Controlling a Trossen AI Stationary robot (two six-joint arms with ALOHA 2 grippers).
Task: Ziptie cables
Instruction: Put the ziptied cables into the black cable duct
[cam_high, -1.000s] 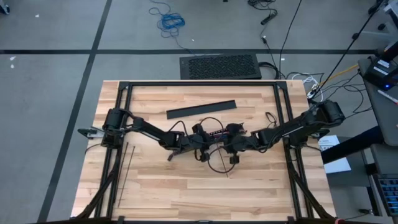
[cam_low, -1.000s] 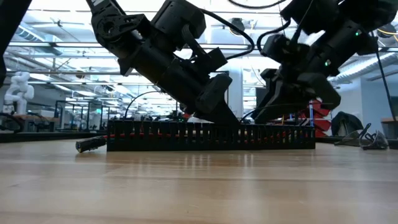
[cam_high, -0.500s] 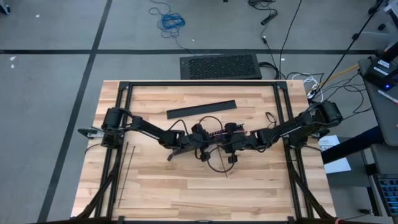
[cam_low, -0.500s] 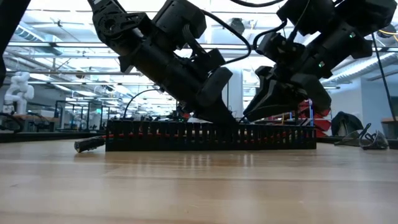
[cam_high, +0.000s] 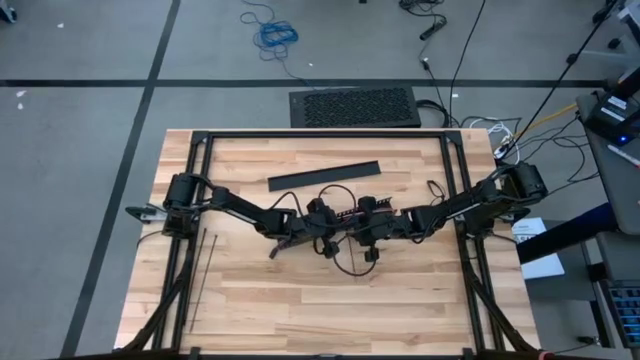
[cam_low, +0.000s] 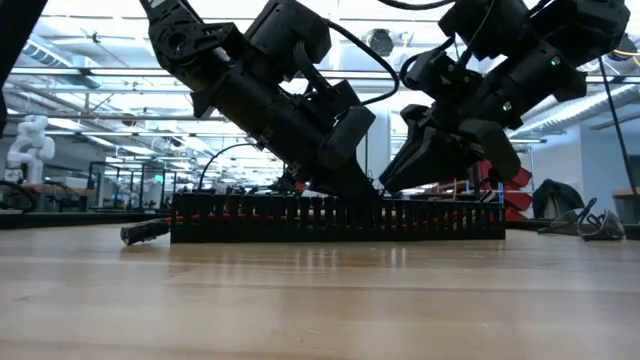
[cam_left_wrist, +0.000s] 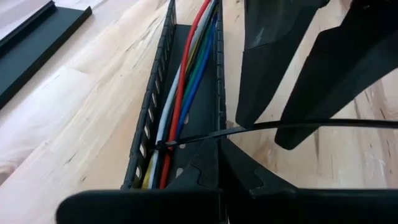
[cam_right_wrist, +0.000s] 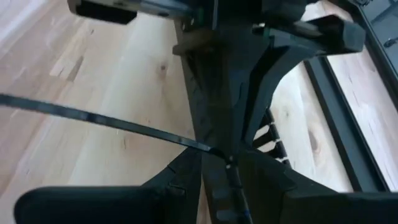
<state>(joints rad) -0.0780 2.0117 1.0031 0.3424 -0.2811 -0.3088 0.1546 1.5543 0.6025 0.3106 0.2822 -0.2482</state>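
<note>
A black slotted channel (cam_left_wrist: 146, 124) lies at the table's middle, and the cables (cam_left_wrist: 186, 74), red, grey, blue and green, run along inside it. A thin black ziptie (cam_left_wrist: 193, 139) crosses the cables, and its strap (cam_right_wrist: 93, 118) runs off nearly straight over the wood. My left gripper (cam_left_wrist: 214, 158) is shut at the channel's wall, where the strap crosses. My right gripper (cam_right_wrist: 229, 168) faces it from the other end, with its fingers (cam_left_wrist: 273, 68) standing apart right at the strap. Whether they touch it, I cannot tell. My left gripper pinches the ziptie's strap (cam_left_wrist: 217, 134) between its shut fingertips, just outside the channel's wall and close to the cables. The fingers slant down from the table's left, across the strap. The strap lies over the cables and stretches level toward my right gripper.
A flat black strip (cam_high: 325, 176) lies on the wood beyond the channel. A straight ziptie (cam_high: 203, 280) lies near the left frame rail. In the low view a small dark piece (cam_low: 145, 232) rests left of the channel (cam_low: 330, 220). Bare wood stretches along the near side.
My right gripper has gone along the channel toward the table's left, closer to my left gripper, and has tipped a little. My left gripper has rolled slightly and moved down a little. The channel and cables have not moved.
</note>
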